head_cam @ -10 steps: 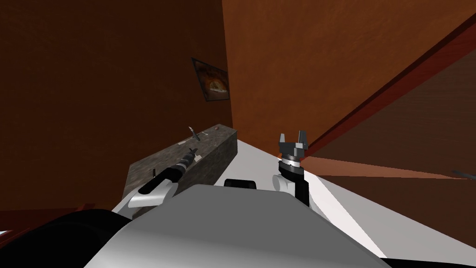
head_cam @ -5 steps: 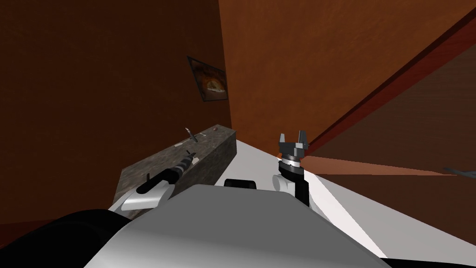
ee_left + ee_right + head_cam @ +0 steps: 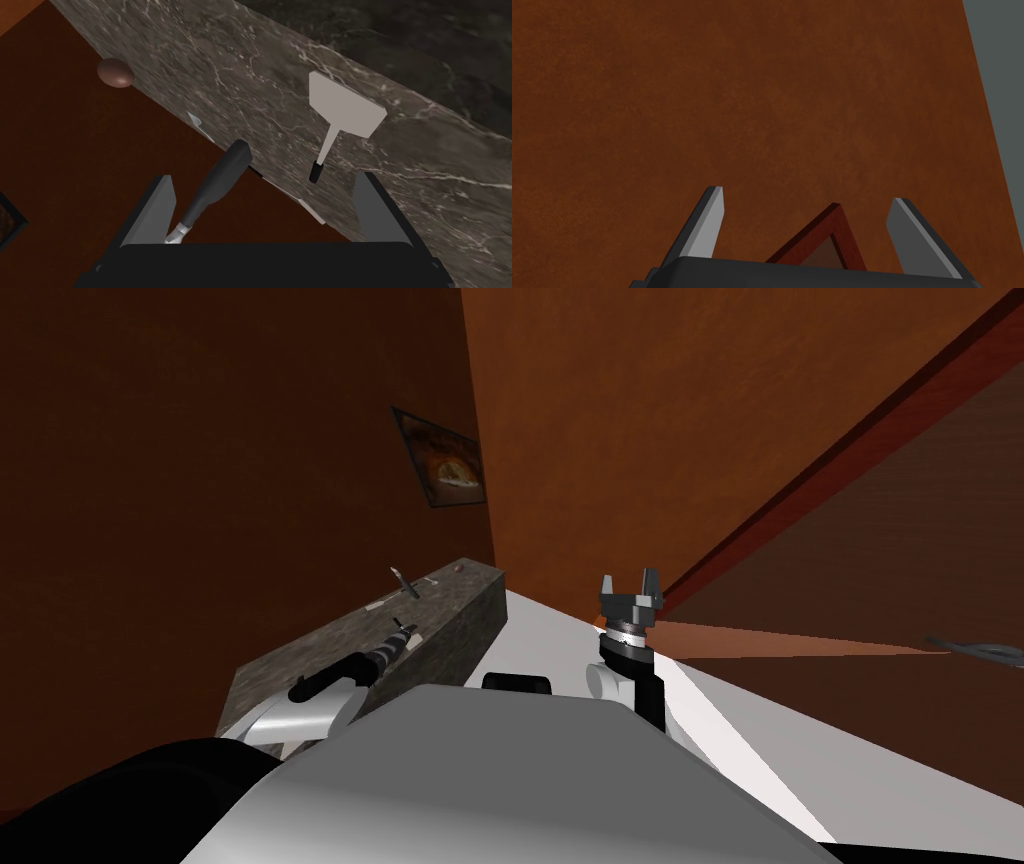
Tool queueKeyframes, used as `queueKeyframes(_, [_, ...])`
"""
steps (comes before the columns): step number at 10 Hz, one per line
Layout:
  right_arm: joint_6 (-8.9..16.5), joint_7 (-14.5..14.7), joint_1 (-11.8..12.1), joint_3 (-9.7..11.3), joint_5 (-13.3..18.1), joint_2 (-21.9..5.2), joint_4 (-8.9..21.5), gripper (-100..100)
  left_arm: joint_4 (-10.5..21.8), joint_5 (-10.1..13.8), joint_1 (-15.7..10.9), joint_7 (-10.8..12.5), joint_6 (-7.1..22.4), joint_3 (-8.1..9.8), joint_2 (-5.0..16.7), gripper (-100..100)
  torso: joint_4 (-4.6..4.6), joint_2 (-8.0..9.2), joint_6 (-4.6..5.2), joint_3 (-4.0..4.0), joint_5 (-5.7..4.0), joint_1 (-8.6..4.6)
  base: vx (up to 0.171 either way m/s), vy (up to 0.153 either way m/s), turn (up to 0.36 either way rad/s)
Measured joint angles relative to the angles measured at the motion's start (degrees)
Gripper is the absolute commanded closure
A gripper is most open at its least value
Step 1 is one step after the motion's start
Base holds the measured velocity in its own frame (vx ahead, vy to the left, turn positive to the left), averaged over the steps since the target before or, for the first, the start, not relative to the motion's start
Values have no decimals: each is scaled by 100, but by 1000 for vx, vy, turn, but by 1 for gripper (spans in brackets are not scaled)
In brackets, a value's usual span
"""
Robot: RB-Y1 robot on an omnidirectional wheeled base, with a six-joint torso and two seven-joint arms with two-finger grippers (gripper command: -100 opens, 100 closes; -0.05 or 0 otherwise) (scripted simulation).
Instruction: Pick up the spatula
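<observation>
- Dark veined stone counter (image 3: 280, 75) stands against a brown wall.
- On it lies the spatula (image 3: 345, 107), flat grey blade farthest from the hand, its black-tipped handle pointing back toward the left gripper (image 3: 267, 210).
- Left fingers (image 3: 160, 210) stand wide apart, touching nothing; the spatula's handle tip lies just ahead of the gap.
- A black-handled utensil (image 3: 222, 175) sits near one finger; a brown rounded object (image 3: 115, 73) rests at the counter's edge.
- Right gripper (image 3: 630, 586) is held upright beside the chest, fingers (image 3: 707, 225) apart.
</observation>
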Motion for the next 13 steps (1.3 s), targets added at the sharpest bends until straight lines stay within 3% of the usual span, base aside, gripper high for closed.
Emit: queueKeyframes(13, [0,0,0,0,0,0,0,0,77,475,238,-223,1909,192,389,-100,0,2,-1,1,2,7,50,37,-61])
